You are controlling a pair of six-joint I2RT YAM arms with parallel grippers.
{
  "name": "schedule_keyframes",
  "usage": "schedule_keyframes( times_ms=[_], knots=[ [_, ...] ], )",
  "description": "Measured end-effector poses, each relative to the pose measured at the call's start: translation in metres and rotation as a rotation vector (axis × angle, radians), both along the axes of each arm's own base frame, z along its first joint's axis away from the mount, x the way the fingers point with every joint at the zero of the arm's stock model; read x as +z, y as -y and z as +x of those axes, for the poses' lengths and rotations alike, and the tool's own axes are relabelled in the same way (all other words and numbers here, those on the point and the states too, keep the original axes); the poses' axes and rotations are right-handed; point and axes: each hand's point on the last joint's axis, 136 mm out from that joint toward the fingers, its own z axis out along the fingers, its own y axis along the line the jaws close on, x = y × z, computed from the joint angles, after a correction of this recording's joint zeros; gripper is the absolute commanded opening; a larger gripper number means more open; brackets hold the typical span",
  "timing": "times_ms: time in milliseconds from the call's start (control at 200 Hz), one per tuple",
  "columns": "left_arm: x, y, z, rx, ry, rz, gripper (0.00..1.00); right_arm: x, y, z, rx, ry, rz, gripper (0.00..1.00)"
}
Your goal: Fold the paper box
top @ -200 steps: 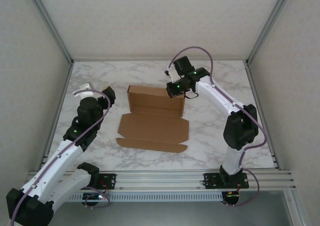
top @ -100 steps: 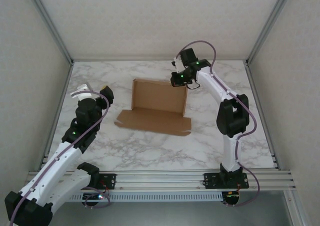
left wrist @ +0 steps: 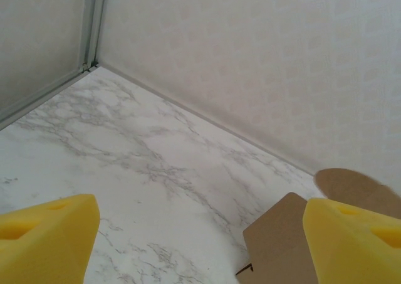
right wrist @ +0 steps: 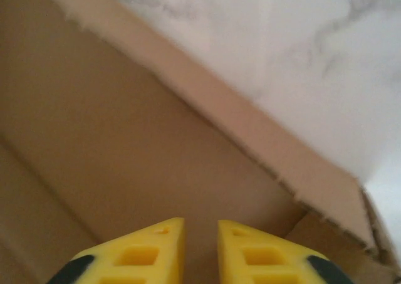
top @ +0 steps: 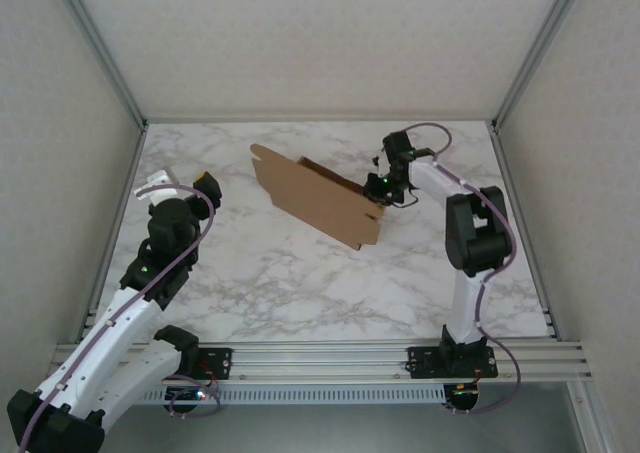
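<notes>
Paper box: the paper box (top: 315,201) sits toward the middle rear of the marble table (top: 260,293). It runs slantwise from far left to near right, with one broad brown face turned toward the overhead camera. I cannot tell whether it is propped on an edge or lying tilted.
Right gripper: the right gripper (top: 381,185) is at the box's right end, by its upper edge. The overhead view does not settle whether it touches the cardboard.
Right jaws: in the right wrist view the two yellow fingers (right wrist: 141,254) stand a narrow slit apart, with no cardboard in the slit. A brown panel and a rough-cut flap edge lie just beyond the tips, with marble past that.
Left gripper: the left gripper (top: 180,181) hangs over the table's left side, well apart from the box.
Left jaws: spread wide, holding nothing. In the left wrist view a corner of the box and a rounded tab show low on the right, beyond the right-hand finger (left wrist: 354,243).
Box, against a second ago: then it lay square to the table's front edge, rear wall raised and front panel flat. Half a second ago it lay opened flatter and farther back. Now it is swung onto a diagonal.
Right arm, against a second ago: the gripper was at the box's rear right corner and now sits farther right.
Left arm, against a second ago: almost the same pose, shifted slightly left.
</notes>
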Motion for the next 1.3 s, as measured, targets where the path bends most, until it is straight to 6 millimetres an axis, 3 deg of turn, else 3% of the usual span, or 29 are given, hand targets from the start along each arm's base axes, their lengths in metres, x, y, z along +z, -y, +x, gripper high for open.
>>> schedule_keyframes(
  times_ms=[125,255,395,556,681,756,881,1041,1146,1297],
  knots=[
    [0.0,0.0,0.0,-0.001,0.001,-0.004,0.85,0.004,-0.003,-0.04,-0.007,-0.011,0.041,0.34],
    [0.0,0.002,0.0,-0.011,0.001,-0.01,0.86,0.008,-0.031,-0.077,0.042,-0.033,0.127,0.42],
    [-0.001,0.004,0.001,-0.023,-0.001,-0.012,0.86,0.02,-0.051,-0.096,0.1,-0.019,0.136,0.58],
    [-0.001,0.006,0.002,-0.033,-0.002,-0.013,0.86,0.051,-0.028,-0.077,0.058,0.104,0.052,0.64],
    [-0.002,0.007,0.002,-0.038,-0.006,-0.016,0.86,0.079,-0.026,-0.036,0.068,0.218,-0.02,0.65],
    [-0.004,0.008,0.003,-0.041,-0.011,-0.016,0.87,0.085,-0.032,-0.01,0.089,0.263,-0.057,0.66],
    [-0.005,0.009,0.004,-0.043,-0.013,-0.022,0.87,0.064,-0.039,0.013,0.14,0.243,-0.111,0.67],
    [-0.005,0.01,0.004,-0.046,-0.013,-0.026,0.88,0.017,-0.037,0.017,0.189,0.14,-0.191,0.66],
    [-0.005,0.011,0.004,-0.05,-0.012,-0.028,0.87,-0.004,-0.034,0.015,0.198,0.086,-0.226,0.58],
    [-0.005,0.011,0.004,-0.05,-0.012,-0.03,0.87,-0.013,-0.029,0.016,0.159,0.059,-0.254,0.47]
  ],
)
